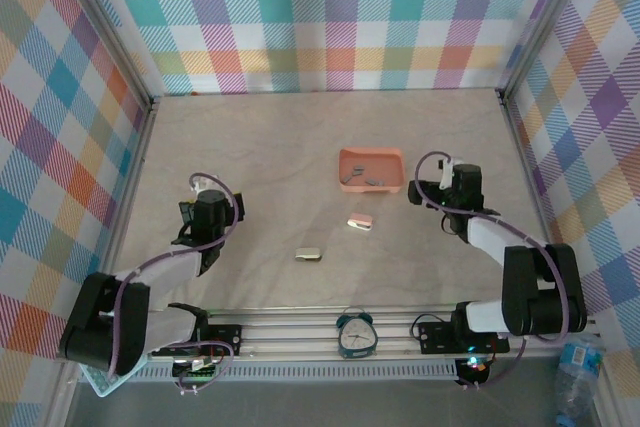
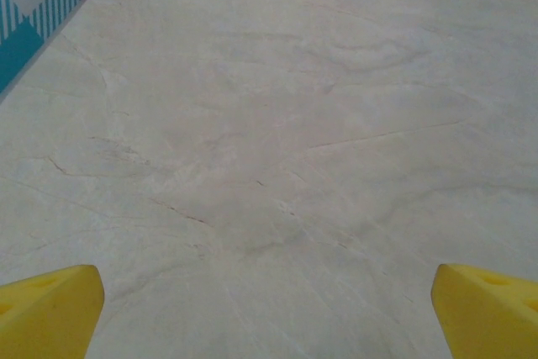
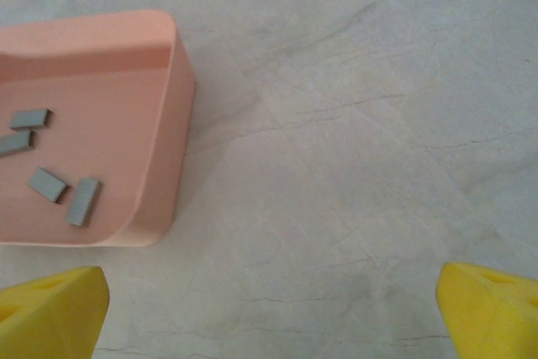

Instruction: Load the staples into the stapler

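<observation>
Bright, even, diffuse light is cast from above. A faint, soft-edged shadow is thrown on the table (image 3: 336, 166) just right of the pink tray (image 3: 172, 124). The staples (image 3: 83, 202) inside the tray are sharply resolved; the overhead view is rendered slightly softer.

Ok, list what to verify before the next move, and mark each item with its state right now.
1. Left gripper open and empty: ok.
2. Right gripper open and empty: ok.
3. Staples lying loose in the tray, four separate strips: ok.
4. Right gripper lined up over the staples: not ok, the tray sits off to one side.
5. Pink stapler and greyish stapler opened for loading: cannot tell, too small.
</observation>
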Controlling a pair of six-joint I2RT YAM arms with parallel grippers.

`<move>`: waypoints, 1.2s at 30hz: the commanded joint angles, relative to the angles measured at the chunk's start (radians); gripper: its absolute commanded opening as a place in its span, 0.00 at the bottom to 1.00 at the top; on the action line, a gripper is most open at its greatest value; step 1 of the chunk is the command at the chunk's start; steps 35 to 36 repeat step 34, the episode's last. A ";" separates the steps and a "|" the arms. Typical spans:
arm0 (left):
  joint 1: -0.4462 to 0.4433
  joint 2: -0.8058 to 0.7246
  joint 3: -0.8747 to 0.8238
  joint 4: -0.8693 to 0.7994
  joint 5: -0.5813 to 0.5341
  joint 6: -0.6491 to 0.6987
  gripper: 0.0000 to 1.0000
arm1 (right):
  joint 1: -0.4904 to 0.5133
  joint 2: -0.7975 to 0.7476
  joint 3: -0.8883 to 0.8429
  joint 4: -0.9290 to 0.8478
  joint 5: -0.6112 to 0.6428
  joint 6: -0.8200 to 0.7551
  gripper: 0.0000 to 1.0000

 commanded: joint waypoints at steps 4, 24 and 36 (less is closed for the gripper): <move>0.057 0.216 -0.033 0.492 0.157 0.133 1.00 | -0.012 0.062 -0.056 0.371 -0.014 -0.132 0.99; 0.159 0.338 0.083 0.378 0.322 0.075 1.00 | -0.079 0.171 -0.109 0.554 -0.096 -0.083 0.99; 0.169 0.339 0.083 0.377 0.346 0.074 1.00 | -0.078 0.169 -0.110 0.554 -0.096 -0.083 0.99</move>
